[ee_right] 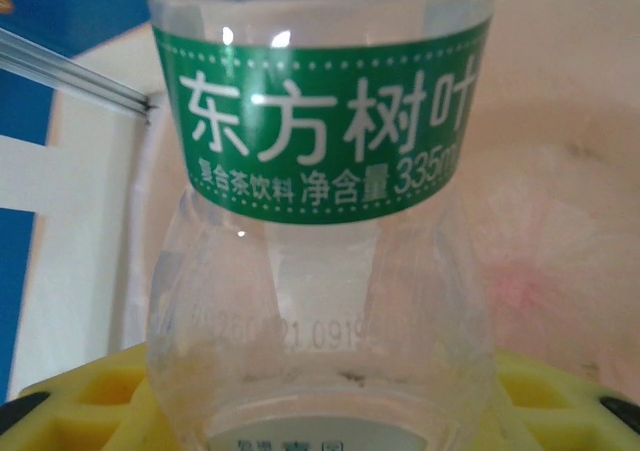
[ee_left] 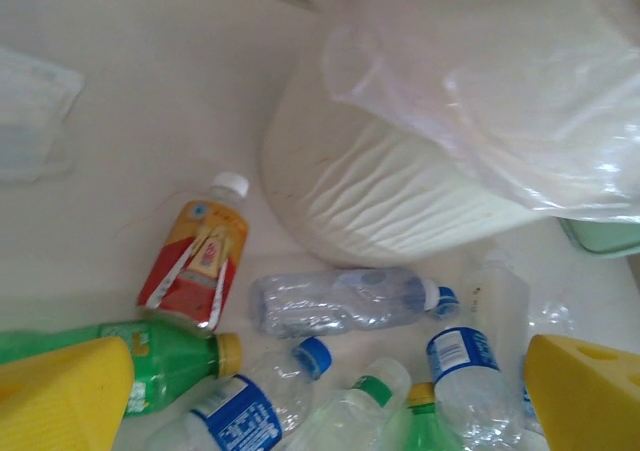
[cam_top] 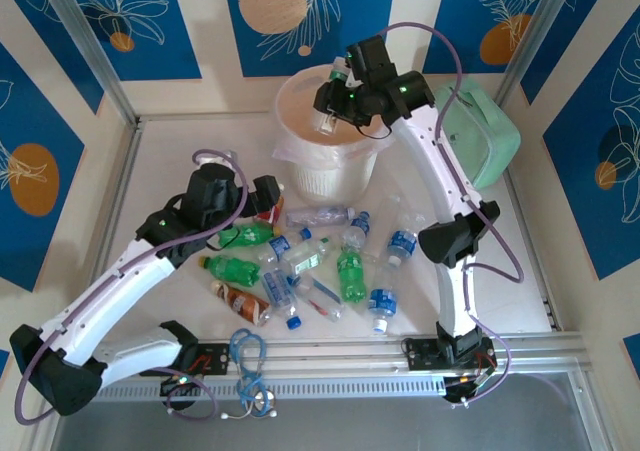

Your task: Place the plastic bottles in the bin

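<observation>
Bench: white, bottles scattered just beside bin.
Left jaws: spread wide, empty, above scattered bottles.
Right jaws: clamped on green-labelled bottle over bin.

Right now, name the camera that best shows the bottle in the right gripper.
The right wrist view: the clear green-labelled bottle is close up, label readable, between the right gripper's yellow fingers. The top external view shows it small, over the bin. The left wrist view faces other, loose bottles.
</observation>
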Robot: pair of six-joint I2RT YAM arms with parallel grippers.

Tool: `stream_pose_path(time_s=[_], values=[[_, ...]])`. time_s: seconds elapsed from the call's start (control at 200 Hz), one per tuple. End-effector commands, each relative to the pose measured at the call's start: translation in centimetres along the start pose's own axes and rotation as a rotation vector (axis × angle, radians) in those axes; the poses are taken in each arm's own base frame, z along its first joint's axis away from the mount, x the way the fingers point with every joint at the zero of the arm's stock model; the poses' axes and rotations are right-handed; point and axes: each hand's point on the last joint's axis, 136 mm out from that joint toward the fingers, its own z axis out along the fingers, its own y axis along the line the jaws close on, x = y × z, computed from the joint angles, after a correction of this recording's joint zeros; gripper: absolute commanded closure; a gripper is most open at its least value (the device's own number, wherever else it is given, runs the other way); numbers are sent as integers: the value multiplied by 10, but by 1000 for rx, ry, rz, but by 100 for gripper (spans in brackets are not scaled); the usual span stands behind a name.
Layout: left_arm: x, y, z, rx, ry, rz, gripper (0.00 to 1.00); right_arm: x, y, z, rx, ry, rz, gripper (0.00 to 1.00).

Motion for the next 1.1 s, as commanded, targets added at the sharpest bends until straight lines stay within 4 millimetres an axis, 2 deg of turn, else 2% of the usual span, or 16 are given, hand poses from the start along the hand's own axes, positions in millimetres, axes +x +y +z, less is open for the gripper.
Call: stream_pose_path(time_s=[0.0, 0.065, 0.12, 0.235, 0.325, 0.525, 0.67, 0.785, 0.87, 0.97, 1.095], values=[[9, 27, 1, -104, 43, -73, 1, 6, -12, -3, 51, 30, -27, 49], [16, 44, 5, -165, 78, -100, 1, 12, -14, 3, 67, 44, -51, 49], [23, 55, 9, -200, 109, -120, 2, 13, -13, 6, 76, 40, -70, 45], [36, 74, 12, -252, 141, -150, 2, 10, -12, 3, 81, 21, -82, 19], [46, 87, 9, -301, 158, -170, 2, 1, -7, -10, 72, -17, -96, 11], [73, 127, -17, -473, 197, -215, 2, -12, 9, -50, 31, -110, -132, 9], [98, 154, -40, -583, 222, -299, 7, -4, 34, -89, -20, -174, -215, 9], [122, 169, -55, -625, 258, -396, 17, 21, 57, -118, -63, -205, -311, 9], [143, 172, -60, -632, 308, -465, 25, 53, 66, -128, -86, -185, -367, 9], [166, 176, -61, -651, 376, -531, 33, 97, 66, -132, -106, -141, -401, 10], [190, 182, -59, -690, 435, -590, 38, 146, 55, -132, -110, -74, -404, 10]])
